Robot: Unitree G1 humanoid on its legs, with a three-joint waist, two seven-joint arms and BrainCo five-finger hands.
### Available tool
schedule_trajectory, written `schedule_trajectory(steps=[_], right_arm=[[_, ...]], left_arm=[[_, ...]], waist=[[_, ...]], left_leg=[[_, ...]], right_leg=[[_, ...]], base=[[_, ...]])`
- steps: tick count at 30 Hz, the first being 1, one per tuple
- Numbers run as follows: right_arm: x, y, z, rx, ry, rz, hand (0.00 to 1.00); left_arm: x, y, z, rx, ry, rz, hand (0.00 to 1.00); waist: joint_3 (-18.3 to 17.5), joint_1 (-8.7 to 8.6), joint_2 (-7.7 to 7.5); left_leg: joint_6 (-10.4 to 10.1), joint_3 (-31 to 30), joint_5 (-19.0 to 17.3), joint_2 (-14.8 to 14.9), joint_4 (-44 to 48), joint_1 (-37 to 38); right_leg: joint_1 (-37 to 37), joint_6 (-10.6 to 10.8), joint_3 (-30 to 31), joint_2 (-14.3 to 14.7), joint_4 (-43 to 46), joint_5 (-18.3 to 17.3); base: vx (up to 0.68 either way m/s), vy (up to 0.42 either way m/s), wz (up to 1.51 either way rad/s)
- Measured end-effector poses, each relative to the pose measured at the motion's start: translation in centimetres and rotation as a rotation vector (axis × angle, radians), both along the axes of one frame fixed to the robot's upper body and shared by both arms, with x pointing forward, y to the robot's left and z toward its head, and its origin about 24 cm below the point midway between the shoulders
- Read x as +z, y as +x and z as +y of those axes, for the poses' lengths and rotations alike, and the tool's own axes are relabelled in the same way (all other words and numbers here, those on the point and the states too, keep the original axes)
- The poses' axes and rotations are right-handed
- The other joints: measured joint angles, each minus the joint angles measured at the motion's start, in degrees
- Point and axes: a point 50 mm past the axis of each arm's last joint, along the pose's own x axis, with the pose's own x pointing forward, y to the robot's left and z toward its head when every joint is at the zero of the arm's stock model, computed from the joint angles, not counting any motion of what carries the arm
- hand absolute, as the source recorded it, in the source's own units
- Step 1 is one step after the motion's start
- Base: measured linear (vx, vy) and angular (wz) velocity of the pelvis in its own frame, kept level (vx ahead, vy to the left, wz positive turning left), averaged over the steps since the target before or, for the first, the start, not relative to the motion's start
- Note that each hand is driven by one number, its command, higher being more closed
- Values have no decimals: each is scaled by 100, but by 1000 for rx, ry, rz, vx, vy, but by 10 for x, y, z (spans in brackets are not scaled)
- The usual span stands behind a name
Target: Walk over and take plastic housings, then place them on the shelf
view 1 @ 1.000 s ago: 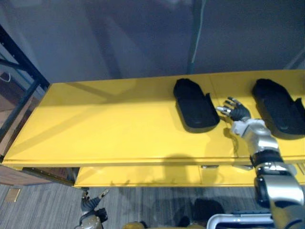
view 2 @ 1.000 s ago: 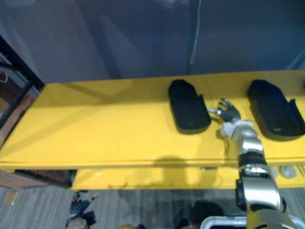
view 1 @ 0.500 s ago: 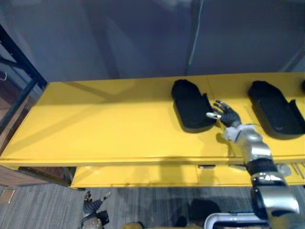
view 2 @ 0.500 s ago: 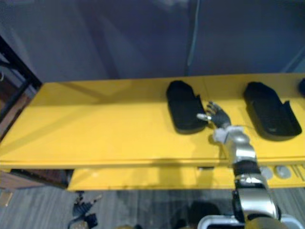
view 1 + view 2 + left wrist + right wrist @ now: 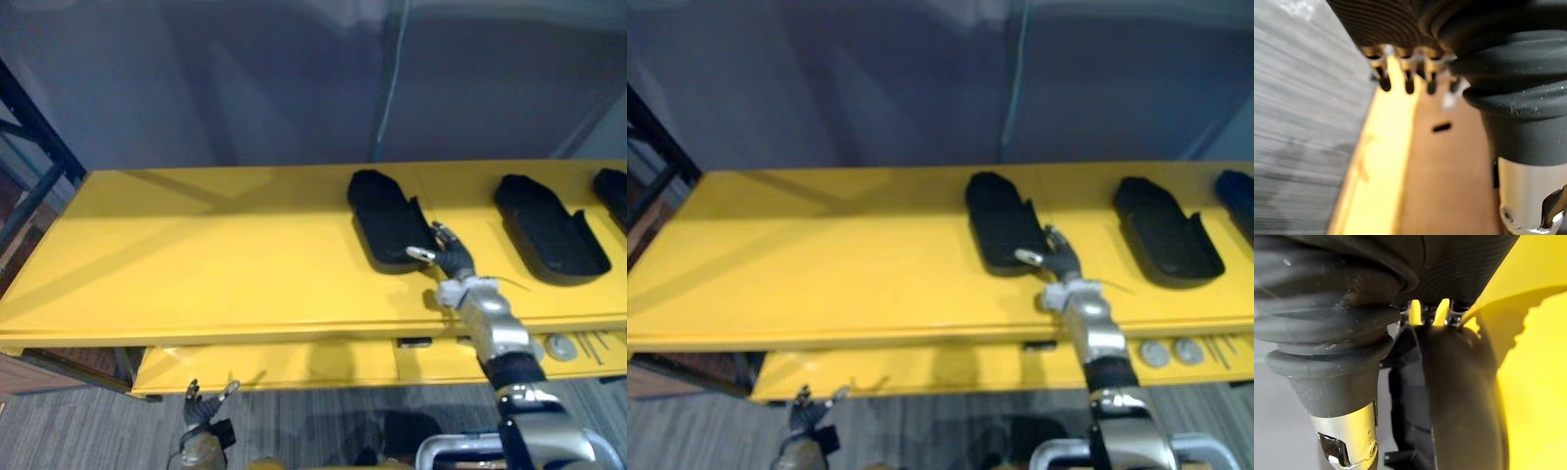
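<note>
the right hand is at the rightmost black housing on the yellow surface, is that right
No: the right hand is at the leftmost black housing on the yellow surface, at its near right corner, not the rightmost. The left eye view shows it, with another housing further right. The left hand hangs lower, in front of the lower shelf.

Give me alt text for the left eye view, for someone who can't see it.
The robot's right hand reaches onto a yellow bench, at the near right corner of a black plastic housing. A second housing lies further right, and the left hand hangs open below the bench's front edge.
</note>
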Motion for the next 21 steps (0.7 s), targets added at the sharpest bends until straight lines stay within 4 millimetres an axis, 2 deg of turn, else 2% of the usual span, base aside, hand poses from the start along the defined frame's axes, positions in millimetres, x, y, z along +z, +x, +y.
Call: schedule_trajectory(steps=[2, 3, 5, 8, 12, 16, 21], right_arm=[[8, 2, 0, -17, 1, -48, 0], [25, 9, -1, -43, 6, -116, 0], [37, 14, 0, -59, 8, -164, 0], [66, 25, -2, -97, 22, -276, 0], [80, 28, -1, -107, 25, -333, 0], [86, 28, -2, -107, 22, -370, 0], [105, 32, 1, -84, 16, -426, 0]], left_arm=[[3, 11, -4, -24, 1, -25, 0], [10, 28, -9, -48, 2, -70, 0], [15, 39, -11, -50, 10, -102, 0], [26, 60, -15, -70, 23, -167, 0], [30, 67, -19, -83, 25, -195, 0], [31, 68, -19, -87, 28, -201, 0], [35, 76, -28, -133, 25, -221, 0]], waist=[[136, -15, -14], [422, -53, -9], [608, -54, -23], [949, -64, -28], [1151, -75, 9], [1205, -76, 1], [1338, -77, 49]], left_leg=[[59, -42, -163, 90, 469, -345], [133, -162, -331, 185, 923, -646], [183, -164, -415, 241, 1174, -842], [316, -159, -521, 264, 1556, -1268], [372, -154, -572, 284, 1716, -1398], [379, -141, -567, 287, 1731, -1505], [381, -141, -562, 306, 1778, -1575]], right_leg=[[-295, -14, 9, -102, 328, -73], [-537, -38, -2, -224, 726, -179], [-738, -52, 17, -291, 958, -224], [-1195, -43, 120, -452, 1305, -264], [-1304, -27, 142, -504, 1376, -269], [-1430, -74, 164, -507, 1392, -227], [-1519, -82, 190, -506, 1494, -221]], base=[[-192, 62, 8], [-175, 46, 12], [-167, 33, 3], [-212, 41, -4], [-112, 32, -2], [-8, 2, -2], [36, -11, -1]])
